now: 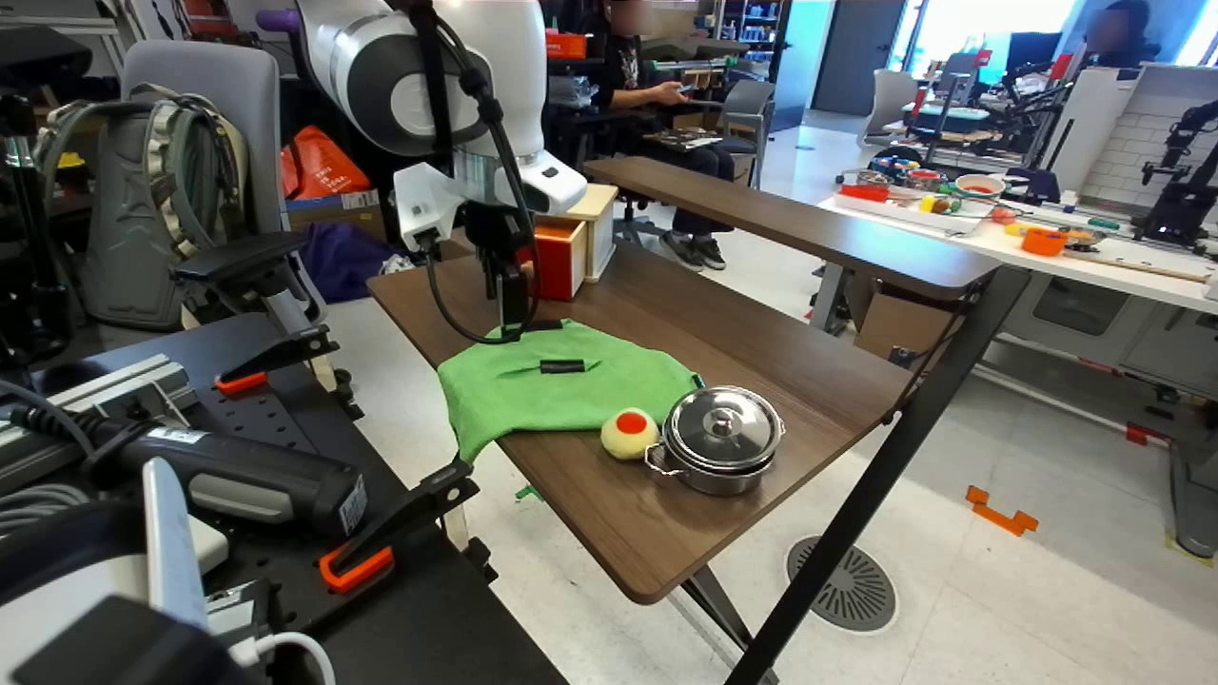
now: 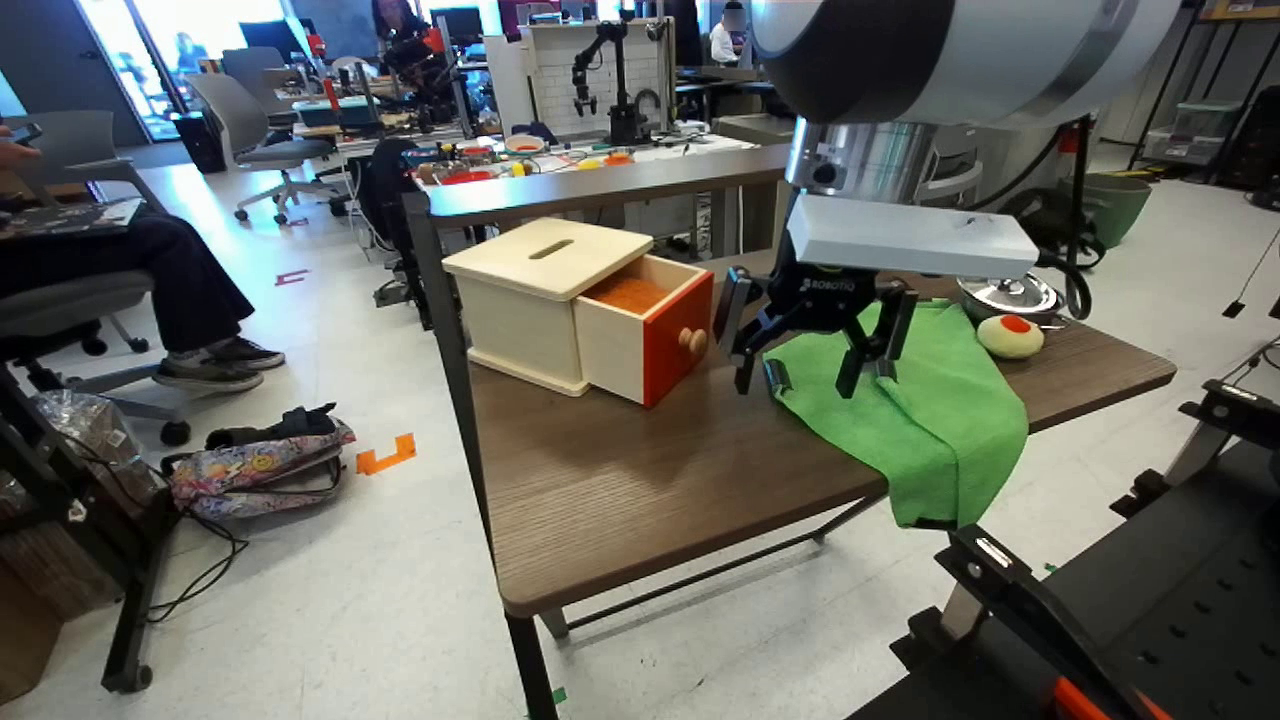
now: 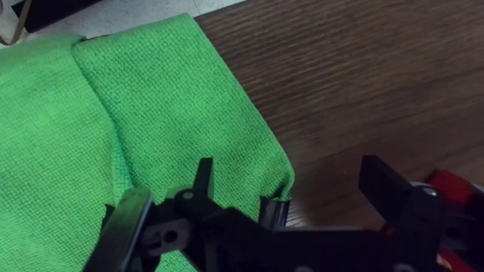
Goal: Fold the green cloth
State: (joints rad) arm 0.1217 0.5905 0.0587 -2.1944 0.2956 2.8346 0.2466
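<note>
Wrist view: the counter point(image 3: 340, 75) shows dark wood from 1 to 3 o'clock, with the green cloth point(image 3: 170, 94) spread on it toward 9 o'clock; in an exterior view its loose end point(image 2: 950, 490) droops off the edge at 5 o'clock. The cloth should handle light, soft and limp, its coarse weave giving good grip with nothing to break. The jaws stand spread, pinching nothing. Best hold, I judge: the black strip point(image 3: 274, 211) on the cloth's border at 5 o'clock, between them.
</note>
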